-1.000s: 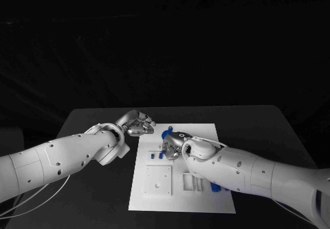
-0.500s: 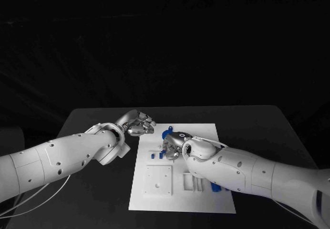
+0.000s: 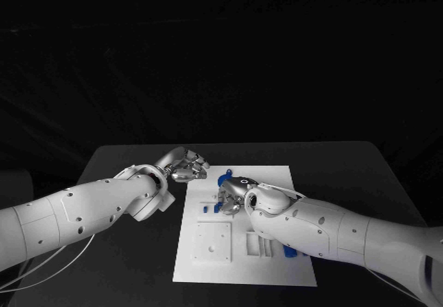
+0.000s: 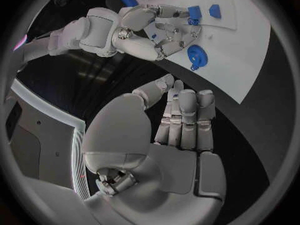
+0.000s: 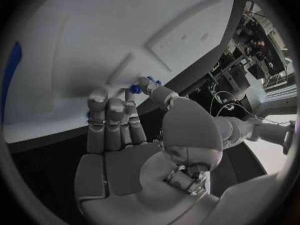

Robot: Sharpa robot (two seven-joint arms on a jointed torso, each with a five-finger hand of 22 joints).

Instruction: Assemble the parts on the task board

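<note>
The white task board (image 3: 277, 268) lies in the middle of the black table. My right hand (image 3: 233, 195) is low over its middle and pinches a small blue part (image 5: 134, 89) between thumb and finger, right at the board's surface. More small blue parts (image 3: 214, 207) lie just beside these fingers. A blue ring-shaped part (image 4: 195, 56) lies on the board near that hand, also seen as the blue part (image 3: 227, 173) toward the far edge. My left hand (image 3: 185, 163) hovers off the board's far left corner, fingers loosely bent side by side, holding nothing.
Raised white blocks (image 3: 212, 242) and slotted fixtures (image 3: 254, 243) stand on the near half of the board. Blue parts (image 3: 290, 252) show beside my right forearm, which covers the board's right side. Bare black table (image 3: 342, 166) lies round the board.
</note>
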